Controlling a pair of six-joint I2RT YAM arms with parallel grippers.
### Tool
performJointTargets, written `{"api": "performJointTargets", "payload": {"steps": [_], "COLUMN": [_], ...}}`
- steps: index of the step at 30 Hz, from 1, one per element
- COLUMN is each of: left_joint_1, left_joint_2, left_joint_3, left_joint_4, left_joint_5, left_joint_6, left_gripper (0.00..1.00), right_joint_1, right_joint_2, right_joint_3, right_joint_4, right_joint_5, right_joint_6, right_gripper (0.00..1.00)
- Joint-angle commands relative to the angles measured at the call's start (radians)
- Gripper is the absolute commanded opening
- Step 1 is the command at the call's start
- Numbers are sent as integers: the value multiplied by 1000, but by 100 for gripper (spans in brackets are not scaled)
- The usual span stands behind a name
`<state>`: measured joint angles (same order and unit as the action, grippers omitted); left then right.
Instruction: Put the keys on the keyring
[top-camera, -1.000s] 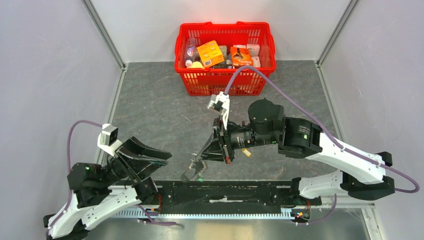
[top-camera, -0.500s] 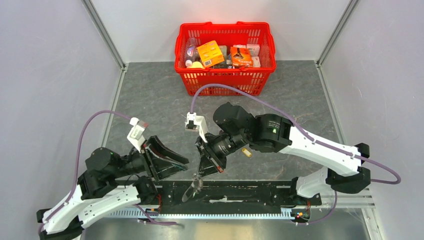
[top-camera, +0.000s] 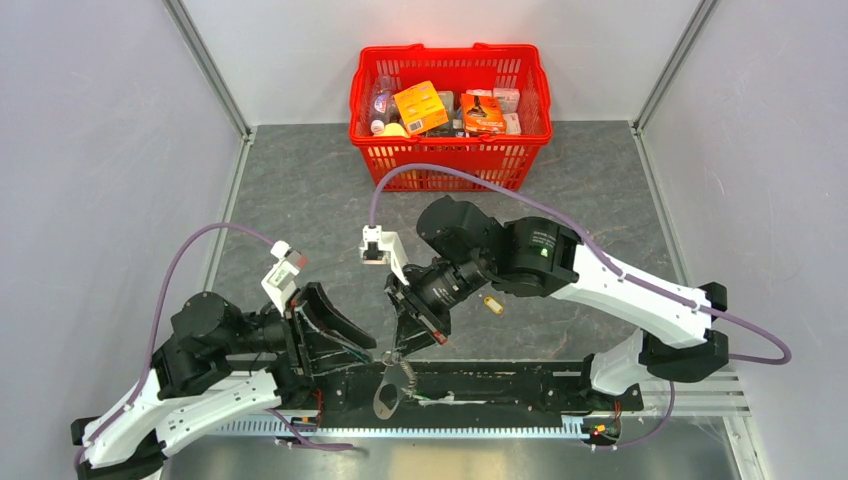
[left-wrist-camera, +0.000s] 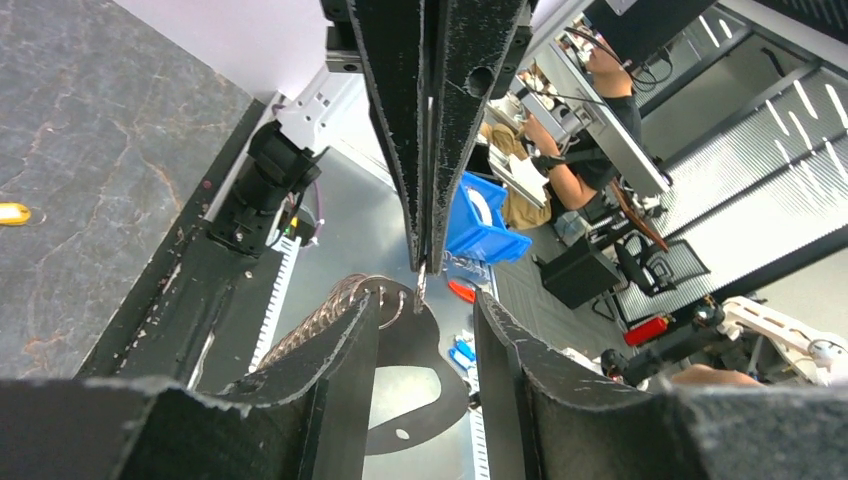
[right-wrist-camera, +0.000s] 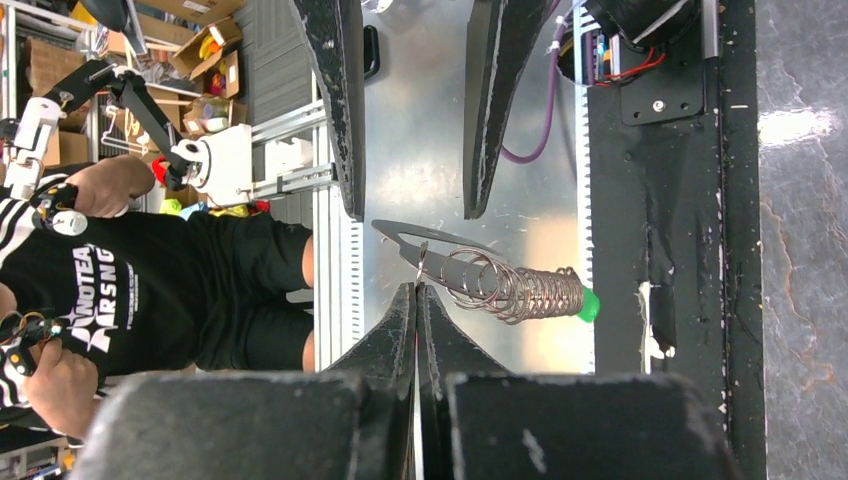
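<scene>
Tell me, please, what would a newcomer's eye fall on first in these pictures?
A red basket crammed with packets stands at the far edge of the table. Nearer, the right arm reaches over the near edge, its jaws shut on the keyring, which dangles there. The left arm holds its jaws open just beside it.

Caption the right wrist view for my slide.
Right tool, shut, pinches the keyring, green cap at its coil's end, facing the open left tool.
</scene>
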<state>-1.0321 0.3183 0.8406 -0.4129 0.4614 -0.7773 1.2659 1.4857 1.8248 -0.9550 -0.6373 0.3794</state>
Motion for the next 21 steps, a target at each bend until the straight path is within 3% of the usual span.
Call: {"api": "performJointTargets", "payload": {"steps": [1, 11, 21], "left_joint_1": [-3, -3, -2], "left_joint_2": [15, 38, 61], "left_joint_3": [4, -32, -40], "left_joint_4": [50, 112, 139], "left_joint_5": [87, 136, 161], "left_joint_6": [20, 0, -4], "left_gripper": [46, 43, 22], "right_joint_1": [-2, -5, -5], "right_joint_2": [35, 91, 108], "right_joint_3": [87, 158, 171], "right_joint_4": [-17, -54, -80], "right_joint_5": [-70, -96, -103], "right_joint_6": [-33, -44, -66], "right_gripper": [0, 0, 0]}}
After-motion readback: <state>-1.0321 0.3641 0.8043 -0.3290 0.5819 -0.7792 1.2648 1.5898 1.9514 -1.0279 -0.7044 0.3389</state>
